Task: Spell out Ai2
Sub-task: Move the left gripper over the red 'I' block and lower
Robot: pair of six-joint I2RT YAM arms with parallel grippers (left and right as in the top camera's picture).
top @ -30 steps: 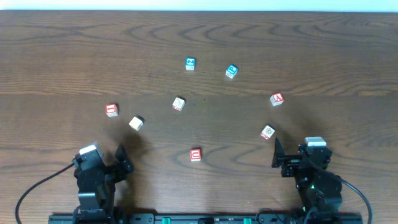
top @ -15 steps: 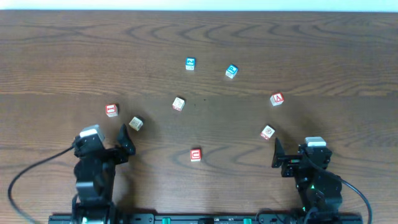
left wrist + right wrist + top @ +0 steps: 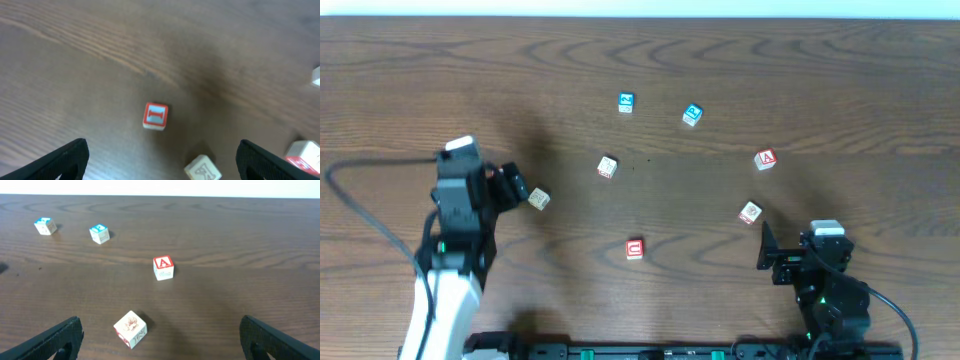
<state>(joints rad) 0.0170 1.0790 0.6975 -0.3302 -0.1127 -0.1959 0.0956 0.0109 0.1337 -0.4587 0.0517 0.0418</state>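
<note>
Nothing has been lined up yet: the I block [image 3: 155, 116] is framed beneath the left gripper [image 3: 162, 152], spread wide and empty, while the A block [image 3: 163, 267] is left far across the table [image 3: 820, 60], ahead of the right gripper [image 3: 162, 330], likewise spread and empty.
</note>
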